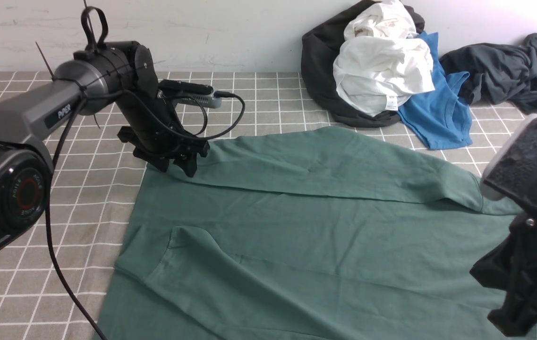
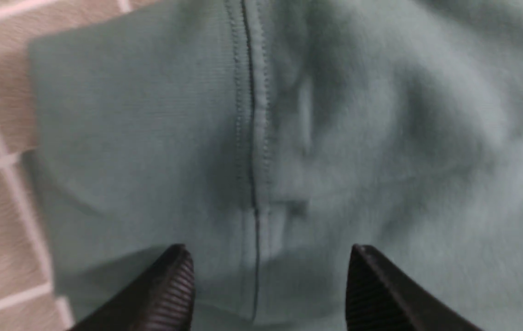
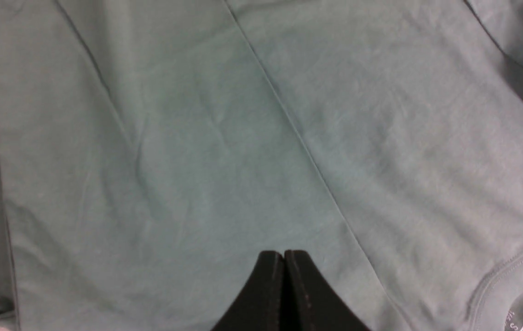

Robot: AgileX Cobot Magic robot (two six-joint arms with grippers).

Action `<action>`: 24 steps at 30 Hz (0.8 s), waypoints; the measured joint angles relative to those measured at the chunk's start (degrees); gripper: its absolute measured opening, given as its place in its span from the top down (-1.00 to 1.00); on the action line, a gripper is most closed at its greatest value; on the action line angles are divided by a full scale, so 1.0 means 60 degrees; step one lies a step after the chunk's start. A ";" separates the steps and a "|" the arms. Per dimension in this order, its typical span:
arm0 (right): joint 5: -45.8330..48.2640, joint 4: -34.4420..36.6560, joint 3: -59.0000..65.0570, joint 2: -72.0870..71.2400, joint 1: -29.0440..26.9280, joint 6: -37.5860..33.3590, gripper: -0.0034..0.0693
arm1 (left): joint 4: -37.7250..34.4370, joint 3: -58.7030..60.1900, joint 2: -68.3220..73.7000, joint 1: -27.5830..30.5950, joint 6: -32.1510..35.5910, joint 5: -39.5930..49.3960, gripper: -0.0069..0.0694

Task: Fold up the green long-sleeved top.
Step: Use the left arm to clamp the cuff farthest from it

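So left gripper (image 2: 268,257) hung part open, sleeve end (image 2: 141,138) of the green long-sleeved top (image 1: 296,226) straight below; shut right gripper (image 3: 284,257) sat farther off.

A large, dark forest-green cotton long-sleeved top (image 1: 306,226) is being seen lying spread flat on the checked worktop (image 1: 84,189), its ribbed neckline (image 3: 514,271) pointing right. The far sleeve (image 1: 344,165) is lying folded along the body's far edge, with its stitched cuff (image 2: 141,138) at the left. The nearer sleeve (image 1: 230,274) is lying folded over the body.
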 joint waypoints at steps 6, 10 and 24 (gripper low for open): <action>-0.0043 -0.0011 -0.0095 0.0480 0.0000 0.0008 0.95 | 0.0052 -0.0128 0.0066 0.0018 0.0000 0.0015 0.11; -0.0053 -0.0011 -0.0105 0.0570 0.0000 0.0008 0.95 | 0.0052 -0.0149 0.0066 0.0018 0.0000 0.0006 0.50; -0.0071 -0.0034 -0.0134 0.0570 0.0000 0.0144 0.95 | -0.0018 -0.0755 -0.0384 -0.0046 0.0239 0.1003 0.81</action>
